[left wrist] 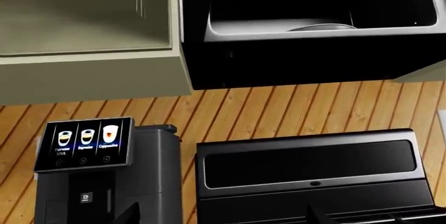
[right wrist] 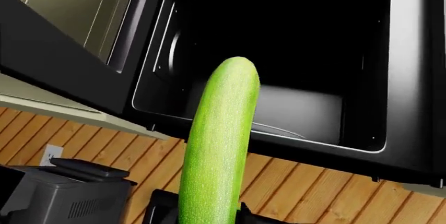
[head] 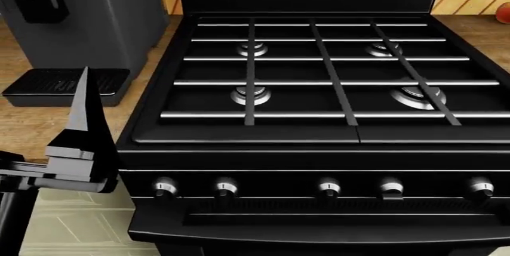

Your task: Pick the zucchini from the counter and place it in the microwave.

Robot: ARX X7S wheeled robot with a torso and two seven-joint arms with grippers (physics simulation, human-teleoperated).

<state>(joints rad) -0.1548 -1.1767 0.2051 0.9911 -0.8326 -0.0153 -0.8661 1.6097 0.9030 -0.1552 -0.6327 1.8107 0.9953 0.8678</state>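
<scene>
Zucchini (right wrist: 217,145) is up off the counter (head: 32,125) and fills the middle of the right wrist view, standing long and green out of the right gripper (right wrist: 206,216), which is clamped on its lower end at the bottom edge of the frame. Its tip points at the microwave (right wrist: 279,78), door swung wide at upper left, dark cavity and pale floor open behind it. So this is the carry-in step: picking is done, placing is not. The tip looks short of the opening, though depth is hard to judge here. Next comes a straight push forward through the opening, clear of the lower lip, then a release onto the floor. Left gripper (head: 80,119) hangs at lower left of the head view beside the stove (head: 319,77); whether its jaws are apart I cannot tell.
</scene>
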